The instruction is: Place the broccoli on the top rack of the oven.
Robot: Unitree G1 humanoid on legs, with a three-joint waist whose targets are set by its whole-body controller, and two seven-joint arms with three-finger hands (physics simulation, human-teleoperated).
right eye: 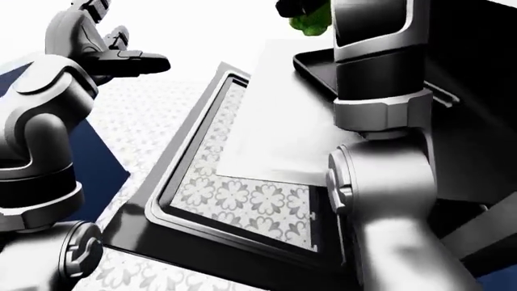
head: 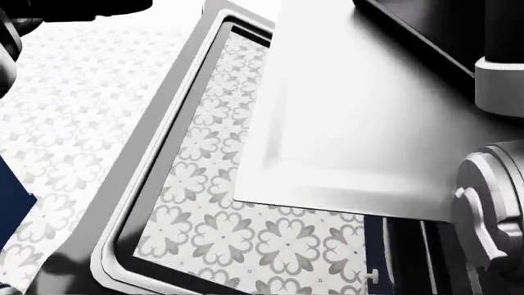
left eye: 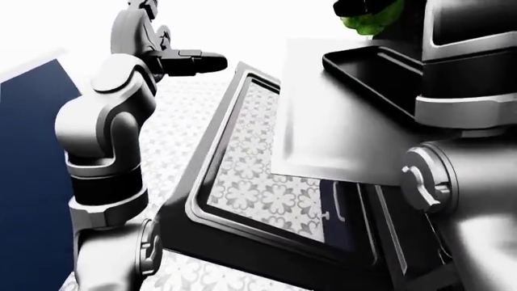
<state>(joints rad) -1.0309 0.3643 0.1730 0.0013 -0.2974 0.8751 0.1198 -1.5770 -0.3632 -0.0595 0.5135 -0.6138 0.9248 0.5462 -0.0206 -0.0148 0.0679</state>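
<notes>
Broccoli point(left eye: 370, 18) hangs above the open oven door point(left eye: 234, 176), held by the right robot hand, grip hidden; left robot hand point(left eye: 190, 60) spread. Placing on the rack remains.

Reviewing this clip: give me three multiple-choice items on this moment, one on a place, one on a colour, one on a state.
1. Where is the broccoli in the left-eye view?
A. top edge, right of centre
B. bottom left
C. on the floor

2. What colour is the tray below it?
A. red
B. black
C. yellow

3. How is the oven door?
A. shut
B. missing
C. open, swung down

Answers: A, the green floret sits at the top edge. B, its rim is black. C, patterned floor shows through its window.
</notes>
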